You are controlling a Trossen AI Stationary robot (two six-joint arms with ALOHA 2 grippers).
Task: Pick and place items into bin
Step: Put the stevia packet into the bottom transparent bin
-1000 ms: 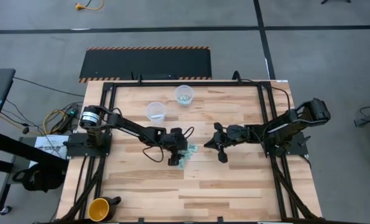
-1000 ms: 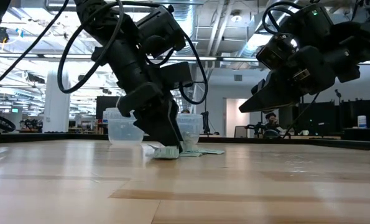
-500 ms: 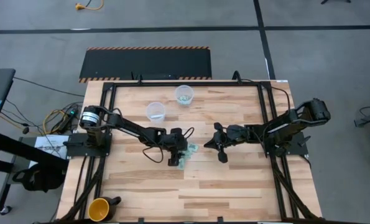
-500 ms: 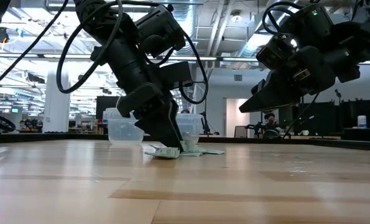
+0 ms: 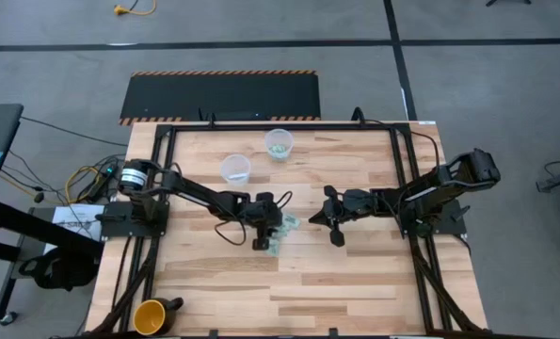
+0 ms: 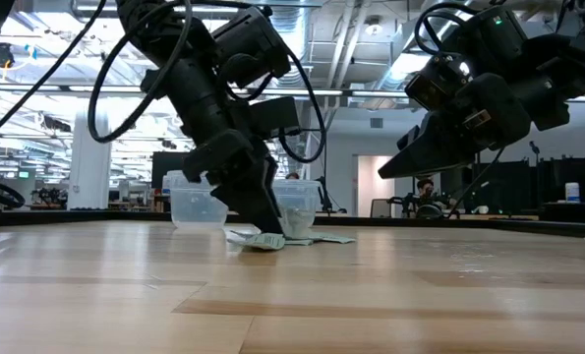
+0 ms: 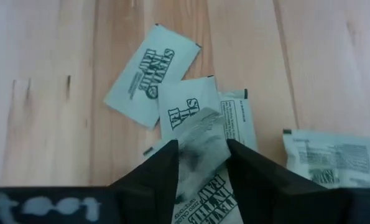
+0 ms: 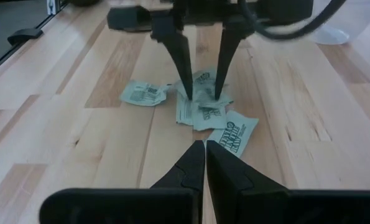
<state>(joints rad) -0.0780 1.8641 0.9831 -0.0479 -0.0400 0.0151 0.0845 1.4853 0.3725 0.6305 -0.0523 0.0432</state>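
Matt crinkled paper packets [image 7: 197, 140]; smooth pale wood table [image 5: 355, 282]; clear plastic cups [image 5: 235, 169].

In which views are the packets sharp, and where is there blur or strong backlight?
Left wrist view: print on the packets is readable, while the left gripper is soft. Low view: bright room behind, so both arms look like silhouettes. High view: even light, and the packets are too small to read.

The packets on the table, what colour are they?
Packets: pale mint green with dark print, clearest in the left wrist view.

Left tool [image 5: 270, 232] over packets [image 5: 281, 232]
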